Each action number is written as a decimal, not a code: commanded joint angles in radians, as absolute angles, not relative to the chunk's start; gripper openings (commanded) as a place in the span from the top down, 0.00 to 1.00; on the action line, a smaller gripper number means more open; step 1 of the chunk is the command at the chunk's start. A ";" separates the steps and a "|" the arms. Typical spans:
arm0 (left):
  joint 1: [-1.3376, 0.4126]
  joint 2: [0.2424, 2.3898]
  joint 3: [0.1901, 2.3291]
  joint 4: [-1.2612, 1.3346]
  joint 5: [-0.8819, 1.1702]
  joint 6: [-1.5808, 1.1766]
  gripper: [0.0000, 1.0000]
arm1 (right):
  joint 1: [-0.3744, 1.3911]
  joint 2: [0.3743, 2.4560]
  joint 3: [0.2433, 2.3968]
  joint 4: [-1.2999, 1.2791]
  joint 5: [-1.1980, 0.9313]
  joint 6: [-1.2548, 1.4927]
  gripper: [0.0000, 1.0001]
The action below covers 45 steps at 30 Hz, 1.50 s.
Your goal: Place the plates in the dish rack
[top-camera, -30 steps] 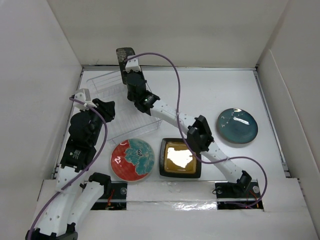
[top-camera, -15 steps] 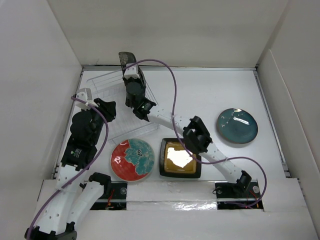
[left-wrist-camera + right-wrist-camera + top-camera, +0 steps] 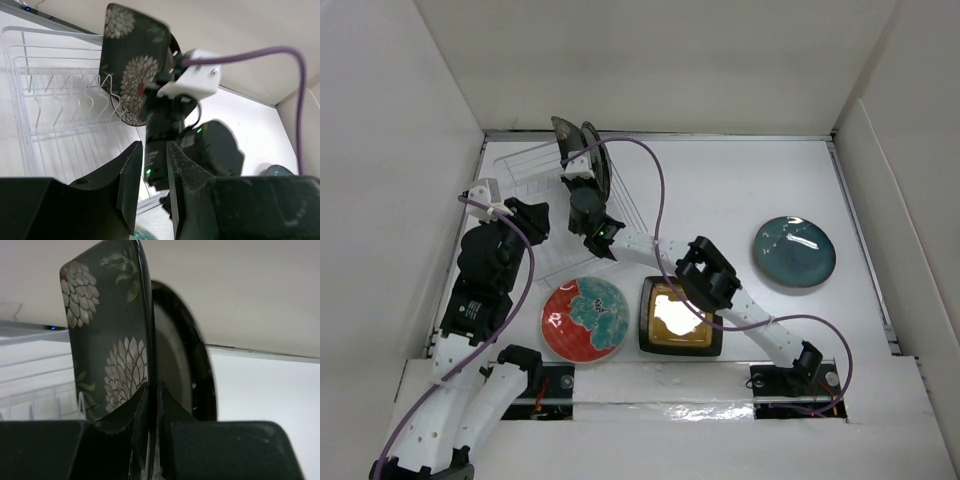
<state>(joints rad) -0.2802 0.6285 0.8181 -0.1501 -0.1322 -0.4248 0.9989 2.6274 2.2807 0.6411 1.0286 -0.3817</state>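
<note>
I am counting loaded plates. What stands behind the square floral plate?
A round dark-rimmed plate stands upright just behind the square floral plate. That plate and the right gripper cover its left and lower parts; its pattern cannot be seen.

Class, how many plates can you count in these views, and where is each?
5. Flat on the table: red flowered plate, black-gold square plate, teal plate. Upright at the dish rack: dark floral square plate, round dark-rimmed plate beside it. Others may be hidden.

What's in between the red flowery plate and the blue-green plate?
The square black-gold plate sits between the red plate and the teal plate, with the right arm reaching over its corner. The top camera shows it.
</note>
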 commanded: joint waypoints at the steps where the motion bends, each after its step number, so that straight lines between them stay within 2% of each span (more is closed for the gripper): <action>1: -0.284 0.611 0.822 -0.118 -0.132 -0.428 0.77 | 1.048 2.560 2.188 0.813 1.081 -0.342 0.80; 2: -0.284 0.609 0.825 -0.115 -0.135 -0.428 0.77 | 1.048 2.550 2.165 0.818 1.086 -0.322 0.68; 5: -0.284 0.618 0.825 -0.117 -0.129 -0.428 0.77 | 1.058 2.496 2.065 0.807 1.088 -0.266 0.59; 11: -0.273 0.615 0.824 -0.114 -0.126 -0.428 0.77 | 1.068 2.364 1.913 0.701 1.019 -0.126 0.58; 14: -0.273 0.604 0.821 -0.109 -0.126 -0.430 0.77 | 1.068 2.280 1.862 0.570 0.968 -0.040 0.44; 22: -0.273 0.606 0.822 -0.110 -0.130 -0.426 0.77 | 1.036 2.027 1.688 0.396 0.835 0.101 0.36; 23: -0.273 0.606 0.819 -0.109 -0.118 -0.425 0.77 | 1.023 1.950 1.659 0.346 0.762 0.162 0.37; 24: -0.273 0.603 0.813 -0.107 -0.114 -0.425 0.76 | 1.009 1.909 1.626 0.316 0.718 0.194 0.47; 25: -0.273 0.595 0.811 -0.107 -0.109 -0.425 0.76 | 0.994 1.863 1.546 0.289 0.680 0.231 0.65; 26: -0.273 0.592 0.808 -0.106 -0.103 -0.425 0.76 | 0.961 1.761 1.492 0.267 0.610 0.309 0.99; 28: -0.273 0.597 0.805 -0.107 -0.095 -0.425 0.76 | 0.922 1.640 1.278 0.238 0.554 0.389 1.00; 32: -0.284 0.584 0.799 -0.095 -0.063 -0.423 0.76 | 0.737 1.337 0.931 0.059 0.673 0.620 1.00; 34: -0.293 0.591 0.805 -0.094 -0.063 -0.422 0.76 | 0.480 1.156 0.807 0.003 0.625 0.685 1.00; 35: -0.293 0.592 0.808 -0.094 -0.060 -0.420 0.75 | 0.305 1.043 0.681 0.008 0.541 0.707 0.97; 36: -0.304 0.591 0.810 -0.095 -0.057 -0.420 0.75 | 0.304 1.042 0.625 0.012 0.507 0.710 0.92; 37: -0.304 0.589 0.808 -0.094 -0.054 -0.420 0.75 | 0.150 0.952 0.582 0.011 0.476 0.710 0.88; 39: -0.314 0.592 0.814 -0.094 -0.060 -0.422 0.71 | 0.030 0.895 0.499 -0.030 0.439 0.712 0.58; 41: -0.330 0.597 0.819 -0.100 -0.069 -0.420 0.69 | -0.119 0.858 0.471 -0.066 0.369 0.715 0.36; 43: -0.353 0.595 0.819 -0.097 -0.061 -0.420 0.66 | -0.266 0.856 0.447 -0.100 0.330 0.727 0.29; 45: -0.363 0.595 0.821 -0.100 -0.069 -0.420 0.64 | -0.349 0.857 0.436 -0.117 0.266 0.721 0.27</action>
